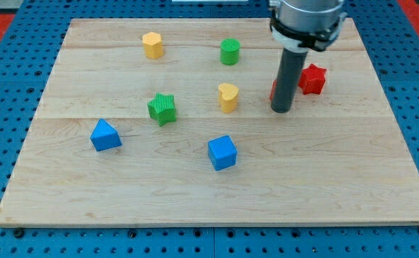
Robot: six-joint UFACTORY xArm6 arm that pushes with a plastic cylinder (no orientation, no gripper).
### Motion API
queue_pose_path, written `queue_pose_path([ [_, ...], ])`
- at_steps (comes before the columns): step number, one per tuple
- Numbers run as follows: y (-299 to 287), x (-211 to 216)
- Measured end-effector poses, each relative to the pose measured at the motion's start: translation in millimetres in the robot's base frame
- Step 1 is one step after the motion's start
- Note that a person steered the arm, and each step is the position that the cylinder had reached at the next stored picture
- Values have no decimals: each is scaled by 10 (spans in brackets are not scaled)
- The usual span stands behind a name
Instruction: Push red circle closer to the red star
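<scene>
Blocks like our red circle [274, 89] look light, rigid and smooth, so we judge it slides readily; push its side at nine o'clock. It sits mostly hidden behind our tip [281, 110], just short of the red star [312, 79] at its three o'clock. Our tool is a bare rod without jaws. We count two red, two yellow, two green, two blue.

On my board [216, 193], I count eight blocks: two yellow, two green, two blue, two red, one of them mostly hidden behind my rod.
</scene>
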State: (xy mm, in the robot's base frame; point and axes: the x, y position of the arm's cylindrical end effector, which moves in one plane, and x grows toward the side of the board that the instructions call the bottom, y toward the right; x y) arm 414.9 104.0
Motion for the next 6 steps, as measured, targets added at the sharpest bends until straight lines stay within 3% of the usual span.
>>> queue_pose_path([
  [1,-515,-137],
  [2,-501,154],
  [3,-395,-235],
  [4,68,-336],
  [5,217,-21],
  [6,-304,317],
])
